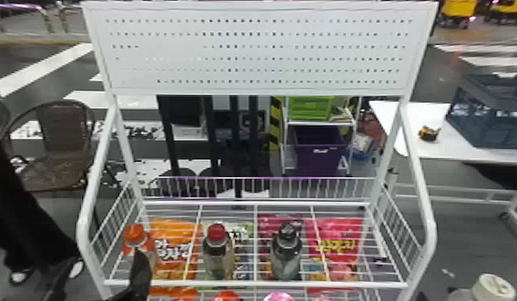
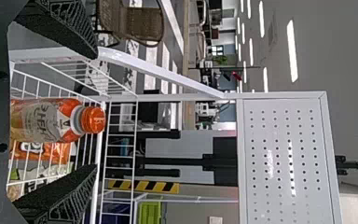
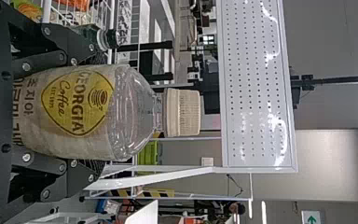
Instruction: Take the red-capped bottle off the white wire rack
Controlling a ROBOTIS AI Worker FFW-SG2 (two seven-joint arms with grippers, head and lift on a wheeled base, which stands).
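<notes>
The red-capped bottle (image 1: 219, 260) stands on the white wire rack (image 1: 253, 285), between an orange-capped bottle (image 1: 136, 240) and a dark-capped bottle (image 1: 286, 256). My left gripper (image 1: 105, 268) is at the rack's front left corner, one finger overlapping the orange-capped bottle. In the left wrist view this gripper (image 2: 95, 111) is open, with the orange-capped bottle (image 2: 46, 120) showing between its fingers. Off the rack's right side is a cream-capped bottle (image 1: 494, 289). The right wrist view has my right gripper (image 3: 88, 112) shut around this cream-capped bottle (image 3: 74, 109), its cap clear of the fingers.
Snack bags (image 1: 335, 248) lie beneath the bottles, and more items show lower at the front. White side rails (image 1: 419, 172) flank the rack, with a perforated panel (image 1: 253, 52) above its back. A white table (image 1: 413, 144) with a dark crate (image 1: 493, 116) is behind right.
</notes>
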